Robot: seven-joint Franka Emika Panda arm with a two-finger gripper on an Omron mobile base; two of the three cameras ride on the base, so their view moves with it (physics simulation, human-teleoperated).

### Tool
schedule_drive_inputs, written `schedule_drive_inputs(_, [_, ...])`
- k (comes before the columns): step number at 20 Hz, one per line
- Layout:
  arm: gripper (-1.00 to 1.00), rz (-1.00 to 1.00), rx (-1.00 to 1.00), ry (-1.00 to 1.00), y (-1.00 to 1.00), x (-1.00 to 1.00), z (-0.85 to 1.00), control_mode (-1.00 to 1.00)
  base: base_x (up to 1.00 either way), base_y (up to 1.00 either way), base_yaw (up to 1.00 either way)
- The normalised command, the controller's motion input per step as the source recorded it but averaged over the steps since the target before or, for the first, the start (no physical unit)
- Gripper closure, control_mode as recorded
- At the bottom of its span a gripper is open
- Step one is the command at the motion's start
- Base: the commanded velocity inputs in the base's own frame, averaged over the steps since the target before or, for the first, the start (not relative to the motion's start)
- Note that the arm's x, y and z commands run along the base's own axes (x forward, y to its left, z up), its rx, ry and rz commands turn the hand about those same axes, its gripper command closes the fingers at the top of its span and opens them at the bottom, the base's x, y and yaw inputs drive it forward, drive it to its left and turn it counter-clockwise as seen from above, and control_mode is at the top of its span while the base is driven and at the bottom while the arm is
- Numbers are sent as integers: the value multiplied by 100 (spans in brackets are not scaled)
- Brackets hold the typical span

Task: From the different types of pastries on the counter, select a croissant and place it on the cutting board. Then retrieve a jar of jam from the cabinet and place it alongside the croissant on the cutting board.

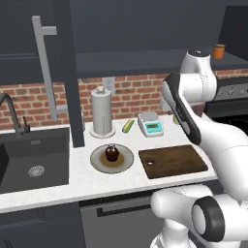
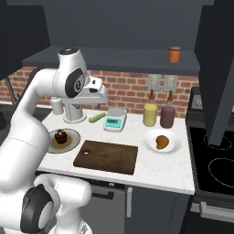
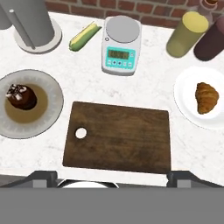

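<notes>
The croissant [image 3: 206,97] lies on a white plate [image 3: 186,103] at the right end of the counter, also seen as the croissant [image 2: 162,141]. The dark wooden cutting board [image 3: 118,138] lies bare at the counter's front, directly below my gripper [image 3: 113,176]. The gripper hangs high above the board, open wide, with nothing between its fingertips [image 3: 43,176]. An orange-brown jar of jam [image 2: 174,54] stands on the open cabinet shelf above the counter, at the upper right in the left base view as the jar [image 1: 219,51].
A chocolate pastry [image 3: 21,96] sits on a grey plate [image 3: 48,113] left of the board. Behind are a kitchen scale [image 3: 120,46], a corn cob [image 3: 84,36], a paper towel holder [image 1: 101,112] and two bottles [image 2: 150,114]. A sink [image 1: 34,160] lies left, a stove [image 2: 215,160] right.
</notes>
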Motion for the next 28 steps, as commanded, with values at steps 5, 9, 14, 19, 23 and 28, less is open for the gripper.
schedule_drive_inputs(5, [-100,0,-3,0,-51,0,0,-100,0,0,0])
schedule_drive_inputs(9, [-100,0,-1,0,-53,0,0,-100,0,0,0])
schedule_drive_inputs(14, [-100,0,0,0,-55,0,0,-100,0,0,0])
schedule_drive_inputs(19, [-100,0,-3,0,-47,0,0,-100,0,0,0])
schedule_drive_inputs(23, [-100,0,-5,0,-42,0,0,-100,0,0,0])
schedule_drive_inputs(28, [-100,-5,-7,0,-25,0,-2,-100,0,0,0])
